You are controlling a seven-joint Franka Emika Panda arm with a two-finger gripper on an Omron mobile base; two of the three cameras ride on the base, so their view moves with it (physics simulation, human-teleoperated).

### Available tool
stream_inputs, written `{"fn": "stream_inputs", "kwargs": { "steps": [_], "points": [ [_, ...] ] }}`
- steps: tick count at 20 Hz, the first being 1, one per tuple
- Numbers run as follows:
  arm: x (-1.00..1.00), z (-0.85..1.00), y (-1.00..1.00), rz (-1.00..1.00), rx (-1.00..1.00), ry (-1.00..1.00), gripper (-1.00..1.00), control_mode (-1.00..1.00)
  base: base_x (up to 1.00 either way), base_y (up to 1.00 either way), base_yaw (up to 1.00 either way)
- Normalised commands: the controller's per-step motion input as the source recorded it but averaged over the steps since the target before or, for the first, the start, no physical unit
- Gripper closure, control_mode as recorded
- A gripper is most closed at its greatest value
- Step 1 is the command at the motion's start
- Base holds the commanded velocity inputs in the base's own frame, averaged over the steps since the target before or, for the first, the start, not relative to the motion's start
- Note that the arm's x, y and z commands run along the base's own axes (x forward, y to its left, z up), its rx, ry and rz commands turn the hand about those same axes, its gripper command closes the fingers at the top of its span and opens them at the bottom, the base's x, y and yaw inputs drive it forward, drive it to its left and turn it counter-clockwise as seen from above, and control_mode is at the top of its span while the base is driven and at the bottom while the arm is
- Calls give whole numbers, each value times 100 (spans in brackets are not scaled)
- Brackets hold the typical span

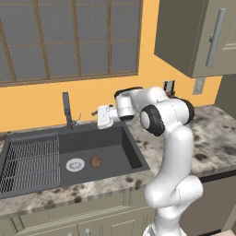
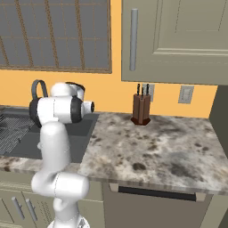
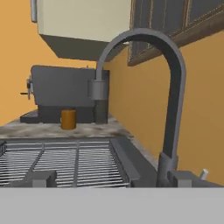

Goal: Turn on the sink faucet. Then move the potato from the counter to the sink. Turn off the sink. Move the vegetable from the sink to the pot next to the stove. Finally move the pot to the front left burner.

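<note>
Potato (image 1: 96, 161) mid-basin in sink (image 1: 133, 159); open gripper (image 1: 97, 114) beside faucet (image 1: 67, 109)

Rendered home kitchen, sink (image 1: 99, 138), faucet (image 3: 168, 87), marble counter (image 2: 156, 147), knife block (image 2: 141, 109), cabinets (image 2: 178, 40)

Orange wall (image 1: 152, 78), gridded window (image 1: 69, 39), beige cabinets (image 2: 178, 40)

Sink (image 1: 110, 140) set in the counter (image 1: 216, 138); potato (image 1: 96, 161) in its basin, just right of the drain (image 1: 75, 164); rack (image 1: 30, 163) to the left; faucet (image 1: 67, 110) behind; knife block (image 2: 141, 109) on the counter at the wall, right of the sink
</note>
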Motion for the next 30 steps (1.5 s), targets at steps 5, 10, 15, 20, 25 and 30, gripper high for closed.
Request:
{"fn": "stream_inputs", "kwargs": {
  "steps": [5,10,15,20,25,30],
  "points": [
    [-68,77,0,-7,0,-7,-100,-100,0,0,0],
    [-64,72,0,-8,-3,0,-100,-100,0,0,0],
    [-61,57,0,-4,-10,12,-100,-100,0,0,0],
    [-53,42,0,-2,-12,20,-100,-100,0,0,0],
    [-53,43,-3,-5,-8,24,-100,-100,0,0,0],
    [-50,28,-5,-8,-4,28,-100,-100,0,0,0]
  ]
}}
